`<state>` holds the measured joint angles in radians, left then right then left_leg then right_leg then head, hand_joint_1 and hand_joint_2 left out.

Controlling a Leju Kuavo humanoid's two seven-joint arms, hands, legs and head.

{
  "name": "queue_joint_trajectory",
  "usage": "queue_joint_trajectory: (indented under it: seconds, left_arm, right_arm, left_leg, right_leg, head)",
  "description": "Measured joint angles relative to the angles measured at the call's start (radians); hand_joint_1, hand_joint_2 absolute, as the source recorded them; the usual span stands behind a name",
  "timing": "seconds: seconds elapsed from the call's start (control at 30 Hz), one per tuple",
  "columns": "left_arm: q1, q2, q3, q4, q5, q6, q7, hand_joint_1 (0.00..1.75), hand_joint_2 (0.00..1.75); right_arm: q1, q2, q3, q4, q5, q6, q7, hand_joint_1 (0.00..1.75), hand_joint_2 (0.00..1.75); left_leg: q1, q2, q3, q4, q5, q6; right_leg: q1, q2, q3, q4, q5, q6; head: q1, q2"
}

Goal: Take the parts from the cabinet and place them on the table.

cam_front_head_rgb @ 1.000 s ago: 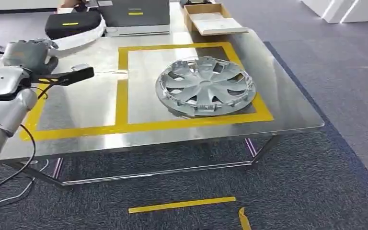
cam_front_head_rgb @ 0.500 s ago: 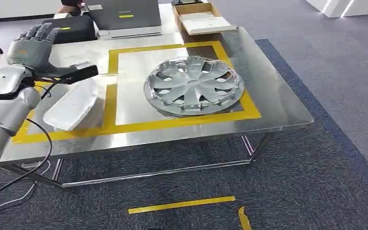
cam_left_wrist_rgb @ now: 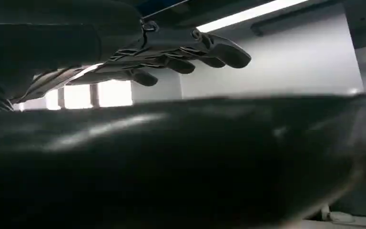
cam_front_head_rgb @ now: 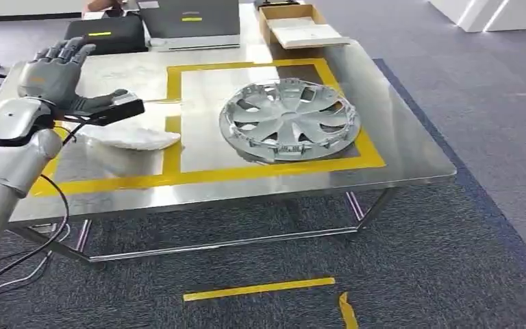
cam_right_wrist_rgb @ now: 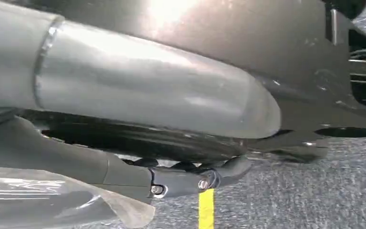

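Your left hand [cam_front_head_rgb: 58,75] has let go: its fingers are spread above the white part [cam_front_head_rgb: 131,137], which now lies flat near the table's [cam_front_head_rgb: 411,147] left edge, beside the wheel cover [cam_front_head_rgb: 289,121]. That delivery looks done. Your right hand's [cam_right_wrist_rgb: 190,179] state you cannot tell; it is mostly hidden.

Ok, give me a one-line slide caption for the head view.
Left hand open above a white part lying on the steel table, beside a hubcap inside the yellow-taped square.
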<state>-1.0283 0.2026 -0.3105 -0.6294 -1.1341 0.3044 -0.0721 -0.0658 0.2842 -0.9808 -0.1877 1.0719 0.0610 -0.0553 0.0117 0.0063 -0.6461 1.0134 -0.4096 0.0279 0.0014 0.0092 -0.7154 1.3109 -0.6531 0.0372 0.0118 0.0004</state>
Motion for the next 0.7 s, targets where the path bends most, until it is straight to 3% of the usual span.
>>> queue_joint_trajectory:
  seconds: [0.03, 0.07, 0.13, 0.17, 0.2, 0.3, 0.33, 0.4, 0.43, 0.47, 0.5, 0.53, 0.6, 0.63, 0.67, 0.7]
  left_arm:
    - [0.005, 0.003, 0.0, 0.0, 0.001, 0.0, 0.0, 0.0, 0.0]
    - [0.009, 0.004, 0.0, -0.001, 0.002, 0.0, 0.0, 0.0, 0.0]
    - [0.012, 0.009, 0.0, -0.002, 0.002, 0.0, 0.0, 0.0, 0.0]
    - [0.011, 0.011, 0.0, -0.005, 0.002, 0.0, 0.0, 0.0, 0.0]
    - [0.011, 0.014, 0.0, -0.01, 0.002, 0.001, 0.0, 0.0, 0.0]
    - [0.012, 0.019, 0.002, -0.01, 0.03, 0.003, -0.005, 0.0, 0.0]
    - [0.017, 0.019, 0.004, -0.01, 0.036, 0.003, -0.014, 0.0, 0.0]
    - [0.019, 0.024, 0.005, -0.01, 0.042, -0.002, -0.021, 0.0, 0.0]
    - [0.02, 0.027, 0.005, -0.01, 0.05, -0.002, -0.024, 0.0, 0.0]
    - [0.024, 0.027, 0.006, -0.01, 0.053, -0.002, -0.026, 0.0, 0.0]
    - [0.031, 0.03, 0.008, -0.01, 0.06, -0.001, -0.028, 0.0, 0.0]
    - [0.043, 0.032, 0.011, -0.01, 0.067, -0.001, -0.033, 0.0, 0.0]
    - [0.06, 0.038, 0.015, -0.01, 0.076, 0.001, -0.04, 0.0, 0.0]
    - [0.069, 0.044, 0.019, -0.01, 0.089, 0.005, -0.045, 0.0, 0.0]
    - [0.075, 0.049, 0.025, -0.012, 0.097, 0.007, -0.05, 0.0, 0.0]
    - [0.082, 0.059, 0.032, -0.02, 0.105, 0.008, -0.053, 0.0, 0.0]
  right_arm:
    - [0.0, 0.0, 0.0, 0.0, -0.001, 0.0, 0.0, 0.0, 0.0]
    - [0.001, 0.0, 0.0, 0.0, -0.002, 0.0, 0.0, 0.0, 0.0]
    - [0.005, 0.0, -0.001, 0.0, -0.003, -0.003, 0.0, 0.0, 0.0]
    - [0.004, 0.0, -0.002, -0.001, -0.003, -0.003, 0.0, 0.0, 0.0]
    - [0.002, 0.0, -0.003, -0.001, -0.003, -0.003, 0.0, 0.0, 0.0]
    - [0.002, 0.0, -0.003, 0.0, -0.003, -0.004, -0.009, 0.0, 0.0]
    - [0.002, 0.0, -0.003, 0.0, 0.0, -0.007, -0.01, 0.0, 0.0]
    - [-0.001, 0.0, -0.003, 0.0, 0.005, -0.014, -0.011, 0.0, 0.0]
    - [-0.001, 0.0, -0.003, 0.0, 0.01, -0.017, -0.01, 0.0, 0.0]
    - [-0.001, 0.0, -0.003, 0.0, 0.014, -0.019, -0.009, 0.0, 0.0]
    - [-0.001, 0.0, -0.003, 0.0, 0.015, -0.02, -0.007, 0.0, 0.0]
    - [-0.001, 0.0, -0.003, 0.0, 0.015, -0.023, -0.004, 0.0, 0.0]
    - [-0.001, 0.0, -0.003, 0.0, 0.021, -0.03, -0.005, 0.0, 0.0]
    - [0.0, 0.0, -0.001, 0.0, 0.029, -0.047, -0.021, 0.0, 0.0]
    - [0.0, 0.0, 0.002, 0.0, 0.033, -0.064, -0.038, 0.0, 0.0]
    - [0.0, 0.002, 0.003, 0.0, 0.037, -0.076, -0.057, 0.0, 0.0]
  left_leg:
    - [0.0, 0.0, -0.008, 0.0, 0.007, -0.001]
    - [0.001, 0.0, -0.016, 0.0, 0.013, -0.003]
    - [0.003, -0.002, -0.032, 0.002, 0.028, -0.01]
    - [0.003, -0.004, -0.037, 0.004, 0.034, -0.017]
    - [-0.001, -0.004, -0.045, 0.007, 0.039, -0.023]
    - [0.0, -0.004, -0.043, 0.0, 0.063, -0.039]
    - [0.001, -0.004, -0.047, -0.001, 0.067, -0.045]
    - [0.003, -0.004, -0.064, 0.05, -0.023, -0.054]
    - [0.003, -0.004, -0.08, 0.131, -0.097, -0.057]
    - [0.003, -0.004, -0.095, 0.209, -0.147, -0.06]
    - [0.003, -0.004, -0.104, 0.278, -0.174, -0.06]
    - [0.003, -0.004, -0.099, 0.32, -0.167, -0.059]
    - [0.001, -0.004, -0.05, 0.283, -0.109, -0.051]
    - [-0.001, -0.004, 0.009, 0.202, -0.077, -0.042]
    - [-0.005, -0.005, 0.07, 0.116, -0.072, -0.033]
    - [-0.012, -0.005, 0.122, 0.036, -0.098, -0.023]
  right_leg:
    - [-0.001, -0.001, 0.007, 0.008, 0.004, 0.001]
    - [-0.004, -0.001, 0.035, -0.025, 0.028, 0.002]
    - [-0.007, -0.001, 0.146, -0.198, 0.101, 0.004]
    - [-0.008, -0.001, 0.2, -0.282, 0.104, 0.003]
    - [-0.004, 0.001, 0.226, -0.317, 0.096, -0.003]
    - [-0.001, 0.006, 0.209, -0.304, 0.11, -0.017]
    - [-0.005, 0.004, 0.195, -0.309, 0.124, -0.031]
    - [-0.007, -0.002, 0.184, -0.309, 0.142, -0.05]
    - [-0.005, -0.003, 0.17, -0.309, 0.153, -0.052]
    - [-0.003, -0.003, 0.158, -0.308, 0.162, -0.054]
    - [-0.001, -0.003, 0.146, -0.307, 0.172, -0.055]
    - [0.001, -0.003, 0.132, -0.306, 0.182, -0.055]
    - [0.004, -0.002, 0.108, -0.305, 0.198, -0.054]
    - [0.006, -0.002, 0.097, -0.303, 0.207, -0.052]
    - [0.007, -0.001, 0.091, -0.302, 0.213, -0.05]
    - [0.011, 0.001, 0.085, -0.299, 0.217, -0.046]
  head:
    - [0.0, 0.0]
    - [0.0, 0.0]
    - [0.0, 0.0]
    - [0.001, 0.0]
    - [0.002, 0.0]
    - [0.0, 0.0]
    - [0.0, 0.0]
    - [-0.005, 0.0]
    - [-0.005, 0.0]
    - [-0.005, 0.0]
    - [-0.005, 0.0]
    - [-0.005, 0.0]
    - [-0.005, 0.0]
    - [-0.005, 0.0]
    - [-0.005, 0.0]
    - [-0.004, 0.0]
